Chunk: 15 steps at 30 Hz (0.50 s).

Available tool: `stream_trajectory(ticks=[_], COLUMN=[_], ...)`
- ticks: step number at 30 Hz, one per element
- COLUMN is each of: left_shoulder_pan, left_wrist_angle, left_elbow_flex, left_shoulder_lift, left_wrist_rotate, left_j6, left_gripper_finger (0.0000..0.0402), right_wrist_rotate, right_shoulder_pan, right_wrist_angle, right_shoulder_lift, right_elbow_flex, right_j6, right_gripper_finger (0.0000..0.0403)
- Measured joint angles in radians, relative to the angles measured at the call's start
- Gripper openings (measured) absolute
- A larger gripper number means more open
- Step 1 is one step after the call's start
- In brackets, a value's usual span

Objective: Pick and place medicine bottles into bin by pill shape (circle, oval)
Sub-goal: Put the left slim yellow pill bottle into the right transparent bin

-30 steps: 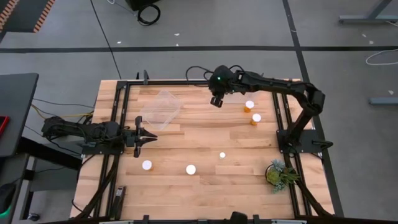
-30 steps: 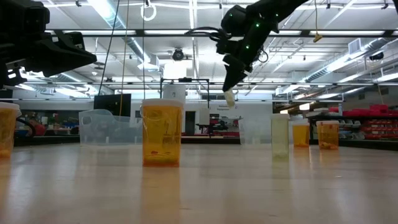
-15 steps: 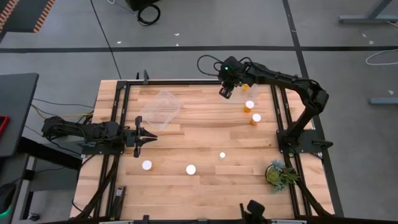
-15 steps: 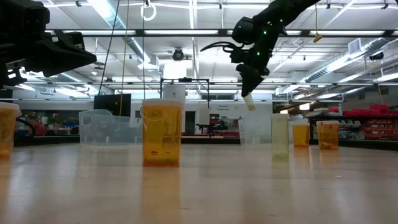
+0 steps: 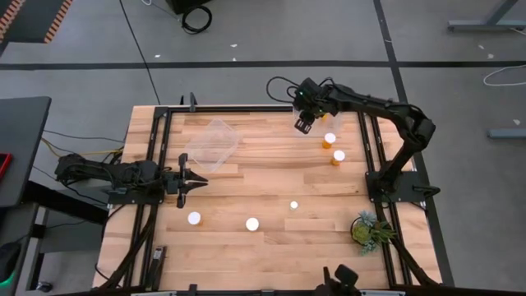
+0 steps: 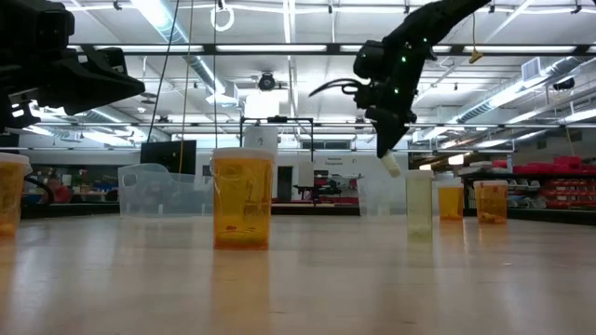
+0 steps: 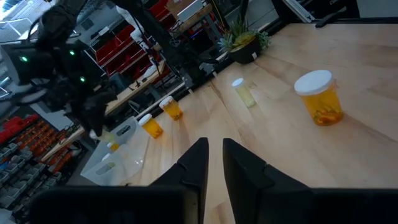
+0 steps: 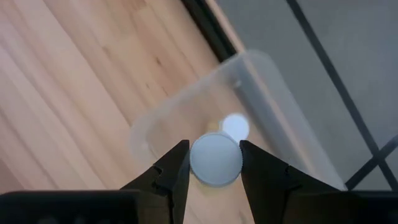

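Observation:
My right gripper (image 5: 304,123) is shut on a medicine bottle, whose round white cap (image 8: 216,160) shows between the fingers. It hangs over a clear bin (image 8: 261,106) at the table's far right, which has another white-capped bottle (image 8: 235,126) in it. Two orange bottles (image 5: 329,139) (image 5: 339,156) stand upright just to the right of the gripper. Three more (image 5: 293,205) (image 5: 252,223) (image 5: 194,218) stand toward the near edge. My left gripper (image 5: 197,179) waits slightly open and level at the left. My right gripper pinches the bottle between its two fingers, which lie on opposite sides of the white cap (image 8: 194,163). The fingers slant steeply down from above. The bottle is lifted clear above the bin, and its pale lower end (image 6: 392,167) sticks out below the fingertips.
A second clear bin (image 5: 212,144) lies at the far left of the table. A small green potted plant (image 5: 367,230) stands at the near right corner. Black rails (image 5: 371,152) run along both sides. Bare wood lies in the middle.
My right gripper has carried the bottle toward the table's right edge and a little down, tipping and rolling as it went. It has gone from over the far middle of the table to over the right-hand clear bin. The bottle stays lifted clear.

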Motion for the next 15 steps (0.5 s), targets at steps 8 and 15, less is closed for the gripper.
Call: stream_trajectory(ticks=[8, 15], left_shoulder_pan=[0.0, 0.0], left_wrist_angle=[0.0, 0.0], left_elbow_flex=[0.0, 0.0], left_shoulder_lift=[0.0, 0.0], left_wrist_rotate=[0.0, 0.0], left_j6=[0.0, 0.0], left_gripper_finger=[0.0056, 0.0061], right_wrist_rotate=[0.004, -0.012], right_shoulder_pan=[-0.037, -0.043], right_wrist_angle=[0.173, 0.251], right_shoulder_lift=[0.0, 0.0], right_elbow_flex=[-0.149, -0.226], right_j6=[-0.002, 0.015], right_gripper_finger=[0.0138, 0.0138])
